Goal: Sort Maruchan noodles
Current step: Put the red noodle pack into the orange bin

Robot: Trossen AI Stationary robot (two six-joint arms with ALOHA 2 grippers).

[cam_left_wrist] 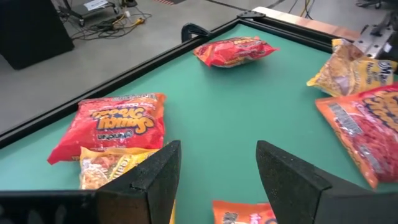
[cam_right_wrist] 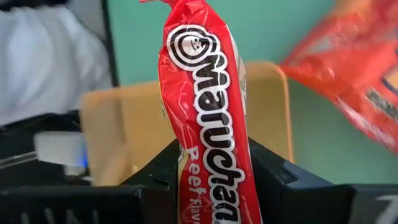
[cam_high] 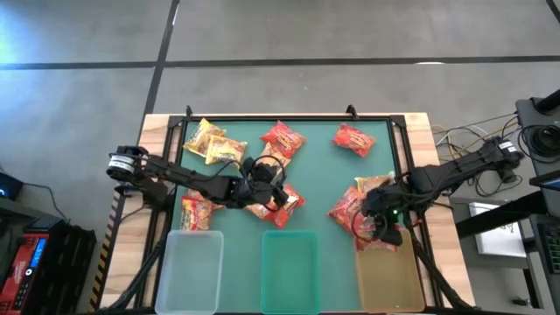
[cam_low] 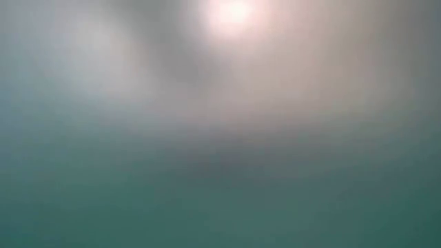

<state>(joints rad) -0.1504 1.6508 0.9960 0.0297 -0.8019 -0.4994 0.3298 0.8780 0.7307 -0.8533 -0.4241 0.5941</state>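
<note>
Three shallow trays line the near edge of the green table (cam_high: 315, 166): a clear tray (cam_high: 188, 267) at 7 o'clock, a teal tray (cam_high: 290, 267) at 6 o'clock, a tan tray (cam_high: 391, 278) at 5 o'clock. Right gripper (cam_right_wrist: 211, 163): over the far end of the tan tray, jaws clamped on a red Maruchan beef packet (cam_right_wrist: 208, 118) standing on edge between the fingers. More red packets (cam_high: 347, 210) lie just beside it toward table centre, with a yellow packet (cam_high: 372, 184) at its far side. Left gripper (cam_left_wrist: 217, 165): at table centre, jaws apart and holding nothing, above a red-orange packet (cam_left_wrist: 242, 214) that lies beneath the gap. Red packet with yellow label (cam_left_wrist: 115, 124) and a yellow-labelled packet (cam_left_wrist: 109, 165) sit beside its one finger. Farther: yellow packets (cam_high: 213, 143) at 11 o'clock, red packet (cam_high: 282, 140) at 12 o'clock, red packet (cam_high: 353, 138) at 1 o'clock. Low view: blurred, nothing legible.
</note>
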